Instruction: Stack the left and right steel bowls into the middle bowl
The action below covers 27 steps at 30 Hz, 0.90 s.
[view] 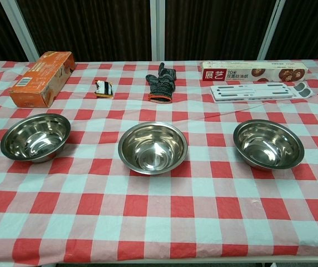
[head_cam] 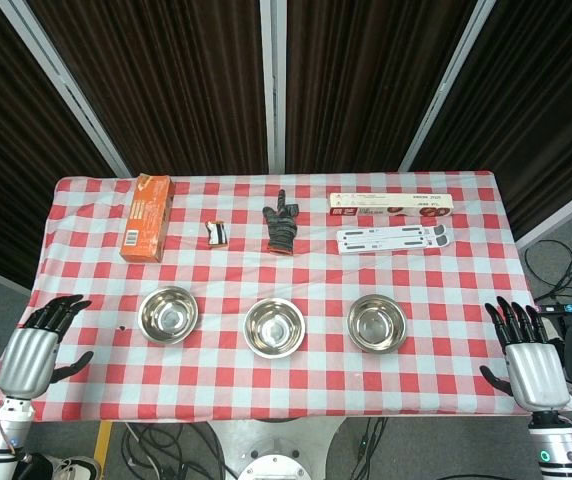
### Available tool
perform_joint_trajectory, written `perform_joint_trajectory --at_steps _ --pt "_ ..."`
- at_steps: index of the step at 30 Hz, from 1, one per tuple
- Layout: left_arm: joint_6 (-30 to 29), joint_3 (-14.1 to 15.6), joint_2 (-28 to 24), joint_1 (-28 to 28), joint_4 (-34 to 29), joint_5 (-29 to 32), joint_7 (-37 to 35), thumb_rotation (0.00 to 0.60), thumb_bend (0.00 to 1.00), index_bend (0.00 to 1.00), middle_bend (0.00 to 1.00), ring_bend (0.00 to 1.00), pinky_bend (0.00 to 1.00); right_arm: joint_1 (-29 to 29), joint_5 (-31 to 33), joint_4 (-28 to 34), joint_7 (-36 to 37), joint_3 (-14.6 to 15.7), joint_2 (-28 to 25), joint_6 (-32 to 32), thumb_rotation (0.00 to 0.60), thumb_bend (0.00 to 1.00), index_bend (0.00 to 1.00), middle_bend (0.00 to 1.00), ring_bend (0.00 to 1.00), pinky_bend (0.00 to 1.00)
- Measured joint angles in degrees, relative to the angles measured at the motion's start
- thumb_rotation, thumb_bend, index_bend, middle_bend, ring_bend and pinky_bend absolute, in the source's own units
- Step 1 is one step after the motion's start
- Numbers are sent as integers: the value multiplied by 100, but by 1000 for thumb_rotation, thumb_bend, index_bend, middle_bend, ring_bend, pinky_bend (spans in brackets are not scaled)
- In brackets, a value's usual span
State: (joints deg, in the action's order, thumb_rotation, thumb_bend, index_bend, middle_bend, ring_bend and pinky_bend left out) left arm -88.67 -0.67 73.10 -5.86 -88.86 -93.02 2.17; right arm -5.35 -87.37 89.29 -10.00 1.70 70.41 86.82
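Three steel bowls stand in a row on the red-and-white checked table. The left bowl (head_cam: 168, 313) (view: 35, 137), the middle bowl (head_cam: 274, 326) (view: 152, 148) and the right bowl (head_cam: 377, 322) (view: 268, 144) are upright, empty and apart from one another. My left hand (head_cam: 38, 349) hovers at the table's left edge, fingers spread, holding nothing. My right hand (head_cam: 528, 355) hovers at the right edge, fingers also spread and empty. Neither hand shows in the chest view.
Along the back of the table lie an orange box (head_cam: 147, 216) (view: 42, 78), a small black-and-white packet (head_cam: 217, 233) (view: 104, 88), a dark glove (head_cam: 282, 224) (view: 161, 84), a long baking-paper box (head_cam: 391, 204) (view: 253, 70) and a white flat rack (head_cam: 393, 238) (view: 259, 90).
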Motion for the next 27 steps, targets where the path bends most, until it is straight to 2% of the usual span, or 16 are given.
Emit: perform_joint_trajectory --at_steps 14,21,24,27 --pt "55 -29 -13 -31 -74 69 28 600 197 263 275 199 309 12 -47 237 -6 -75 -100 -128 600 85 0 3 0 0" --pt "52 1 -20 -11 -64 77 -54 600 198 262 275 200 309 -67 -257 396 -190 -77 -170 -222 600 84 0 57 0 4" --pt "48 8 11 -2 8 87 -90 600 198 262 276 199 309 -141 -430 370 -290 -64 -157 -280 600 85 16 98 17 51" --pt "18 -4 19 -5 3 67 -105 600 197 263 276 200 309 -245 -536 282 -386 -64 -69 -404 600 96 126 185 103 148"
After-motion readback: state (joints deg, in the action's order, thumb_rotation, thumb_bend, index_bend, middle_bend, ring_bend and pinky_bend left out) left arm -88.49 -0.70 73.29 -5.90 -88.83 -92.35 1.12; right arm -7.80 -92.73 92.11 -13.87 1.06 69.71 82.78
